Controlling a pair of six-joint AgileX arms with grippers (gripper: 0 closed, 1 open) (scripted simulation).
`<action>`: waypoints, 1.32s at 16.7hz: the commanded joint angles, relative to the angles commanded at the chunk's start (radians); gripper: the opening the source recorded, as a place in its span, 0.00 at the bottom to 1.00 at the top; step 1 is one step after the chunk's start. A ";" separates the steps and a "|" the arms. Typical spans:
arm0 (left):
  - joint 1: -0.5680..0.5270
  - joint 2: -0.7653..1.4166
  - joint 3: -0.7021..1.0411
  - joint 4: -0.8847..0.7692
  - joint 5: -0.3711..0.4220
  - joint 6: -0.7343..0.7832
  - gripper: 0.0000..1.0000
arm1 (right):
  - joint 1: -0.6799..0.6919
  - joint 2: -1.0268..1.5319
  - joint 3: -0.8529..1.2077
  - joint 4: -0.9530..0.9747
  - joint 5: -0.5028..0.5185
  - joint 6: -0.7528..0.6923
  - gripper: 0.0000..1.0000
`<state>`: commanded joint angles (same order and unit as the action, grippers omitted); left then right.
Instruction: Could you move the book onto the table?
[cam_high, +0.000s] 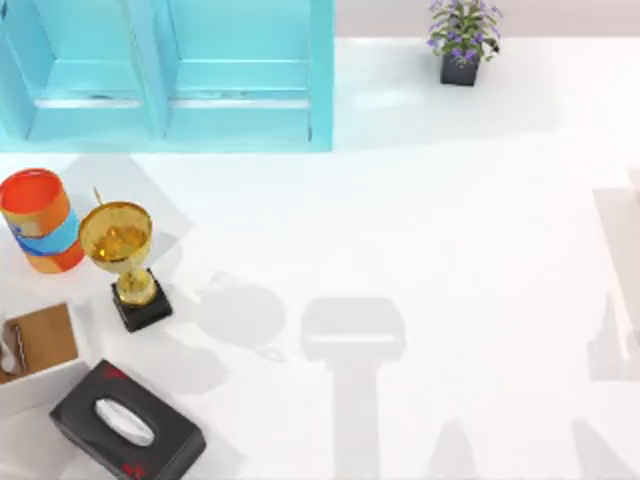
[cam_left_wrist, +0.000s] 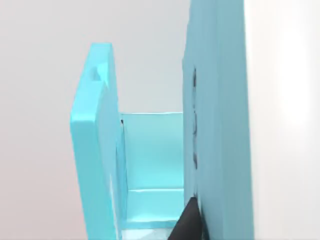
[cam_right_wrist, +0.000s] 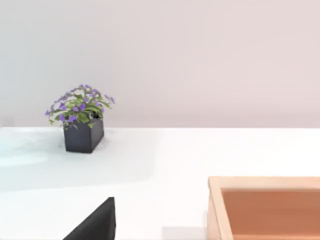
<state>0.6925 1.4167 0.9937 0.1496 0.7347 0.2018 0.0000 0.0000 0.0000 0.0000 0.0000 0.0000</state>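
Book cannot be told apart from the turquoise shelf cabinet (cam_high: 165, 75); I judge it stands inside, since the left gripper (cam_left_wrist: 187, 226) faces a compartment, the right gripper (cam_right_wrist: 95, 225) idling over the tabletop (cam_high: 450, 250); whether either's jaws are apart, I cannot tell.

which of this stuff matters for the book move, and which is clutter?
Job: table; turquoise cabinet; left gripper, close against that cabinet.
Clutter: potted plant, with the idle right gripper facing it; gold trophy; orange can; black tissue box; open box.
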 joint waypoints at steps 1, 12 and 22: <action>0.000 0.000 0.000 0.000 0.000 0.000 0.00 | 0.000 0.000 0.000 0.000 0.000 0.000 1.00; -0.264 0.034 -0.055 0.159 -0.109 -0.331 0.00 | 0.000 0.000 0.000 0.000 0.000 0.000 1.00; -0.990 0.142 -0.125 0.481 -0.491 -1.179 0.00 | 0.000 0.000 0.000 0.000 0.000 0.000 1.00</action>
<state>-0.2974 1.5583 0.8690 0.6311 0.2439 -0.9768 0.0000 0.0000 0.0000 0.0000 0.0000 0.0000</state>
